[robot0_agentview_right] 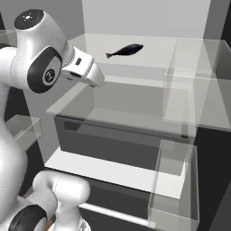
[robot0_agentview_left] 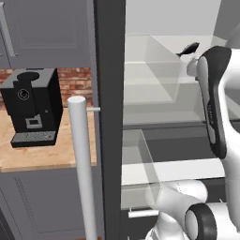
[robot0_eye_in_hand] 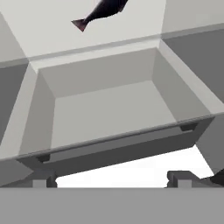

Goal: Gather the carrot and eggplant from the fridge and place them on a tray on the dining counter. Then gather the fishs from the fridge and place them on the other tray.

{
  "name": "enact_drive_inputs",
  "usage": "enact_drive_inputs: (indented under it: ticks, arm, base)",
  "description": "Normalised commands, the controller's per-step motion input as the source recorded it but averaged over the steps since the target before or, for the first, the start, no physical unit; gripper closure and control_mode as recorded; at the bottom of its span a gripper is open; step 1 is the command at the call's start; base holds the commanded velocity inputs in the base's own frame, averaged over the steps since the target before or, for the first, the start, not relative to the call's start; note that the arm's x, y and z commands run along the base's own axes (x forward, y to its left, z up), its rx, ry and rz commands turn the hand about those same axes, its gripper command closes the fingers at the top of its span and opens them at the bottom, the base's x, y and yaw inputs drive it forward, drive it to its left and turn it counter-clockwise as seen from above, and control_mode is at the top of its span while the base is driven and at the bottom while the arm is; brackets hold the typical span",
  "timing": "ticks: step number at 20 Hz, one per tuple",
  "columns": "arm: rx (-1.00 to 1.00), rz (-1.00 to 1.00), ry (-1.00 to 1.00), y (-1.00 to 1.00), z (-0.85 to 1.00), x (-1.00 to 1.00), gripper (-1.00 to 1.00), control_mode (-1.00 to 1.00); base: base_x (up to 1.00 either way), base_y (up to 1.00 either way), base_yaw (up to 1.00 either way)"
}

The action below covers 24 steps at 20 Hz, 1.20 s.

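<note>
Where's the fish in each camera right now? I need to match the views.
Left base view: fish at upper right, on the upper fridge shelf, just left of the arm.
Right base view: fish at top centre, on the same shelf.
Hand view: fish at the top edge, tail pointing left.
Shared landmark: the pale shelf under the fish.

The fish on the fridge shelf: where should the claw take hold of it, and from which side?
Grip the fish across its thick middle body, coming down from above. It lies flat on the pale fridge shelf, lengthwise across the opening, tail toward the arm's side. The body tapers to a thin tail there, a likely poorer hold. The open claw sits lower, facing the drawer.
</note>
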Motion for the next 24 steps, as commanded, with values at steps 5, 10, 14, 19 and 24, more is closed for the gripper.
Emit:
enact_drive_inputs:
  ticks: [5, 10, 14, 19, 24]
  arm:
    - [0.0, -0.01, -0.02, -0.21, 0.02, 0.74, -1.0, -1.0]
    - [0.0, 0.0, -0.12, -0.14, 0.17, 0.61, -1.0, -1.0]
    - [-0.01, 0.0, -0.14, -0.01, 0.13, 0.51, -1.0, -1.0]
    - [-0.02, -0.08, -0.1, 0.0, 0.17, 0.42, -1.0, -1.0]
    - [-0.02, -0.13, -0.05, 0.0, 0.08, 0.44, -1.0, -1.0]
  base:
    - [0.0, 0.0, 0.0]
    - [0.0, 0.0, 0.0]
    - [0.0, 0.0, 0.0]
    - [0.0, 0.0, 0.0]
    - [0.0, 0.0, 0.0]
